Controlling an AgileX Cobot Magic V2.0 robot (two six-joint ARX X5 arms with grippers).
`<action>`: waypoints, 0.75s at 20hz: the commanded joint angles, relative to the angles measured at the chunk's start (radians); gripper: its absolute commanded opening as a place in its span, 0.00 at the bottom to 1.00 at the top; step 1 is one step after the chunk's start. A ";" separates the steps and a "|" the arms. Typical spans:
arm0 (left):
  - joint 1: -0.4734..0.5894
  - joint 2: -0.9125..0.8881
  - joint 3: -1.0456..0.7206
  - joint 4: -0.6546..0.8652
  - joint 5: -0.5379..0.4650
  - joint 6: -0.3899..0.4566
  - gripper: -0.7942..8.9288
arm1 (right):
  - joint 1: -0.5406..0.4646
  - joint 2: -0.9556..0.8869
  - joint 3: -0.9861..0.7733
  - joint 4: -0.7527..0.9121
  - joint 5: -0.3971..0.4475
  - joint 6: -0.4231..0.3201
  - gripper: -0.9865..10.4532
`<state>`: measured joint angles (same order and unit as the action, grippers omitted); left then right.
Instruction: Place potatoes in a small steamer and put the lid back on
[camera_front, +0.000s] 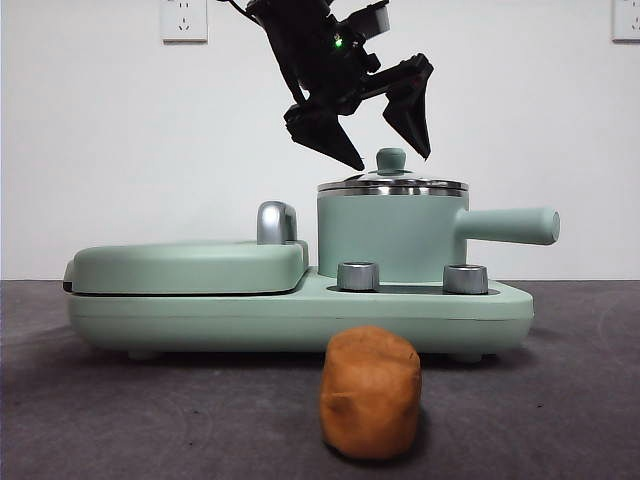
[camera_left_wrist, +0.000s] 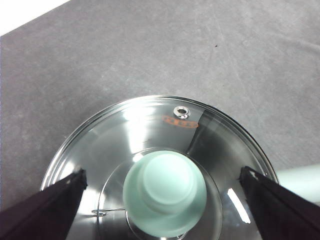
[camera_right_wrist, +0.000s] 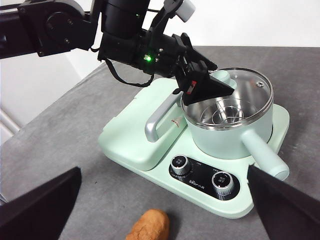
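Front view shows the left gripper (camera_front: 390, 160) hanging just above the pot (camera_front: 388, 238). Its two black fingers (camera_front: 412, 110) are spread wide and hold nothing. The lid (camera_front: 392, 183) sits flat on the pot, and its small green knob (camera_front: 391, 159) is right below the gap between the fingers. One finger tip is on each side of the knob, close to it but not touching.

The left wrist view looks straight down at the lid (camera_left_wrist: 150, 145). The knob (camera_left_wrist: 165, 192) is in the middle between the two fingers (camera_left_wrist: 45, 212), and each finger is out near the shiny rim. A small steam hole shows in the glass past the knob.

The potato (camera_front: 370, 392) lies on the gray surface (camera_front: 150, 420), in front of the green cooker (camera_front: 300, 315) and well away from the left fingers. It is not in the pot.

The right wrist view shows the right gripper (camera_right_wrist: 165, 210) up high over the surface, with its fingers (camera_right_wrist: 40, 207) spread wide and empty. The potato (camera_right_wrist: 149, 226) is between those fingers, lower down, and nothing touches it. Farther off in that view stand the cooker (camera_right_wrist: 150, 145), its two round dials (camera_right_wrist: 180, 163), the pot (camera_right_wrist: 232, 132) with its straight handle (camera_right_wrist: 262, 155), and the left gripper (camera_right_wrist: 200, 82) over the lid (camera_right_wrist: 235, 95).
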<state>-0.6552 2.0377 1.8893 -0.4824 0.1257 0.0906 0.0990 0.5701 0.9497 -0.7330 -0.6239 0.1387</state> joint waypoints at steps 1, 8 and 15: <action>-0.010 0.027 0.030 0.009 -0.003 0.021 0.52 | 0.003 0.004 0.015 0.005 0.004 0.011 0.55; -0.021 0.044 0.030 0.006 -0.002 0.051 0.37 | 0.003 0.004 0.015 -0.006 0.004 0.011 0.55; -0.021 0.044 0.030 0.012 -0.002 0.055 0.13 | 0.003 0.004 0.015 -0.010 0.004 0.011 0.55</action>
<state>-0.6643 2.0563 1.8935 -0.4736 0.1154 0.1390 0.0990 0.5701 0.9501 -0.7498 -0.6239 0.1387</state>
